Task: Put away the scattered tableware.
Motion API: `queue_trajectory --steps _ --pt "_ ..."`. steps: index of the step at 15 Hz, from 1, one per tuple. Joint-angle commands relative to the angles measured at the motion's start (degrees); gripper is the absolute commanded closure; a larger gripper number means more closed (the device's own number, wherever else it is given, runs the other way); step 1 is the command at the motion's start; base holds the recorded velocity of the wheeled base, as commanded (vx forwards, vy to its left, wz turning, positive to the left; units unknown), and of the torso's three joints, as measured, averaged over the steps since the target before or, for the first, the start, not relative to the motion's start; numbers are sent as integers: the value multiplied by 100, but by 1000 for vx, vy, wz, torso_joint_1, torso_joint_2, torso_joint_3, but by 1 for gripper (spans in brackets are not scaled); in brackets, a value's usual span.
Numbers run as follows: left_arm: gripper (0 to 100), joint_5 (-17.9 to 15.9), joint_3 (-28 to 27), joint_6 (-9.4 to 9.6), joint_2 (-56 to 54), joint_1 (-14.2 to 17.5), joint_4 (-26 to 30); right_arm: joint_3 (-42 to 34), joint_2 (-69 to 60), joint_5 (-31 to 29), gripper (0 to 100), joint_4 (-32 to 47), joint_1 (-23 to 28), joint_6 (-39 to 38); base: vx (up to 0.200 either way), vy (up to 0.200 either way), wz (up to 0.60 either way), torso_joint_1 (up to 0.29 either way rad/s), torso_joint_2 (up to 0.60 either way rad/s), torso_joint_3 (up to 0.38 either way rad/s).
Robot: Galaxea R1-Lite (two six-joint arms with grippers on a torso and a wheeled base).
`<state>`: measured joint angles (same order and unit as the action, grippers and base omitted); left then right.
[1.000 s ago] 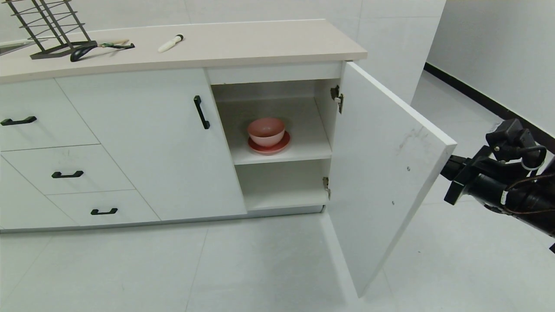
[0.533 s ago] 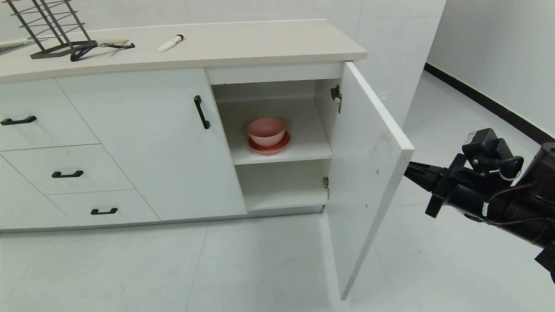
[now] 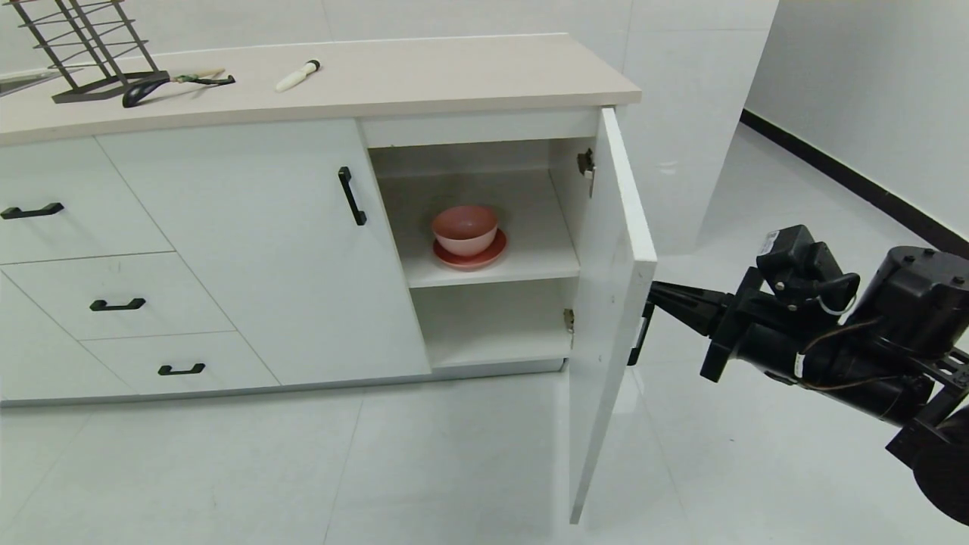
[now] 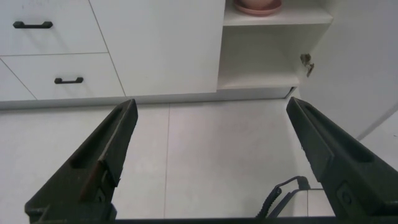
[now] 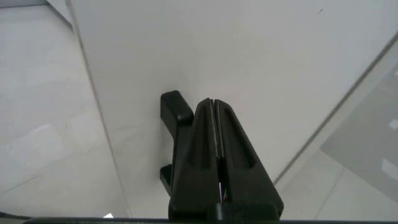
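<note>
Head camera: cabinet (image 3: 227, 250) being viewed from above, forward and down, from well back; right gripper (image 3: 652, 294) being caught side-on at door (image 3: 606, 303). Right wrist camera: door face being viewed very close, along pressed-together fingers (image 5: 202, 143). Left wrist camera: floor (image 4: 205, 149) and cabinet front being viewed past left gripper (image 4: 210, 109), from farther off. Plate (image 4: 256, 7) on shelf (image 4: 273, 18) being shared with head view.

Pink bowl (image 3: 464, 227) upright on red plate (image 3: 471, 262) — upper cupboard shelf (image 3: 534, 253).
</note>
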<state>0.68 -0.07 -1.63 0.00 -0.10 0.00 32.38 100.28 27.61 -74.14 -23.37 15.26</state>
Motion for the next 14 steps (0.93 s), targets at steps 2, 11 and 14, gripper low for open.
queue_trajectory --steps 2,11,14 --pt "0 11 7 -4 0 1 0 146 220 7 100 5 -203 3 0 0 0 0 0 0" --pt "0 11 7 -4 0 1 0 1130 985 7 100 -12 -810 -15 0 0 0 0 0 0" --pt "0 2 -1 -4 0 1 0 1376 1134 7 100 -12 -827 -15 0 0 0 0 0 0"
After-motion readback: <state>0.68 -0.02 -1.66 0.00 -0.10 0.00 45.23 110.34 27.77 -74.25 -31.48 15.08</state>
